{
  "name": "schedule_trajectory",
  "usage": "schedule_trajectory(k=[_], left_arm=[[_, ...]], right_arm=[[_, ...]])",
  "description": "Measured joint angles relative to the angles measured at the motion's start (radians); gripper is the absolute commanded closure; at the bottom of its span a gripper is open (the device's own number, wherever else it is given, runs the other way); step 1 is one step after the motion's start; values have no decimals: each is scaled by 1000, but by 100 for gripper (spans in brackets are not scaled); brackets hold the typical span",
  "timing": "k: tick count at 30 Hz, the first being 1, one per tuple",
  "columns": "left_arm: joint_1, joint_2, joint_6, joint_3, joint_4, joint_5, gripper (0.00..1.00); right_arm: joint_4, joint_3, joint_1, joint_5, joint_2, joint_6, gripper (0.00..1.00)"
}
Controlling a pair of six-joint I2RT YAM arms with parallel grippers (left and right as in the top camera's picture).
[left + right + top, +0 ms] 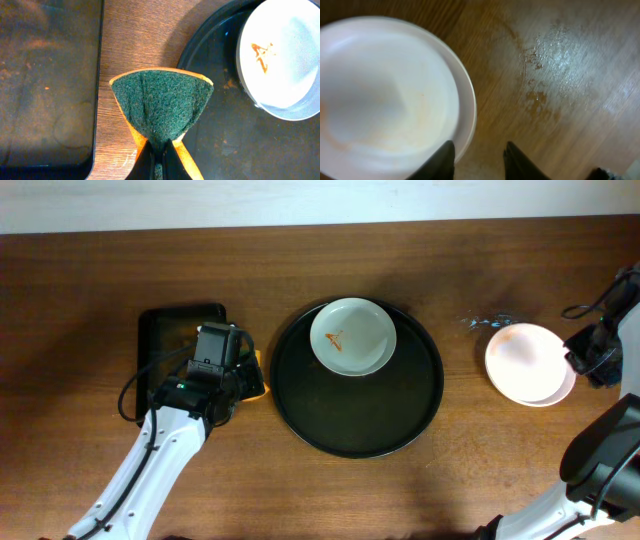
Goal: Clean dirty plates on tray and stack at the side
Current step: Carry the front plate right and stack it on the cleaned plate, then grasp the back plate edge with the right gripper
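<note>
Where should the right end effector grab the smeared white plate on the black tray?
I'd pinch the rim at its right edge, coming from the right, jaws straddling it. The small white round plate lies flat and shallow, so only the upturned rim looks pinchable. Its far edge crowds the round black tray's raised rim, while the right side has bare floor.

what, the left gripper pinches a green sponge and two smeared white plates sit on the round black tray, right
Not two: the left gripper pinches a green sponge and one smeared white plate sits on the round black tray, per the overhead view.
</note>
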Motion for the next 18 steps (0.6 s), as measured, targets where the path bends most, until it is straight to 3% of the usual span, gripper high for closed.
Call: schedule_trajectory(k=[4, 7, 8, 12, 18], left_arm=[[0, 0, 0, 0, 0, 0, 99], [0, 0, 0, 0, -1, 0, 99], [0, 0, 0, 0, -2, 0, 99], [0, 0, 0, 0, -8, 0, 99], [0, 0, 0, 0, -8, 0, 99]], right_arm=[[4, 0, 40, -229, -3, -173, 58], [48, 0, 253, -462, -41, -353, 39], [67, 0, 328, -491, -42, -376, 39], [132, 0, 559, -509, -24, -389, 39], [241, 0, 678, -443, 157, -270, 46]])
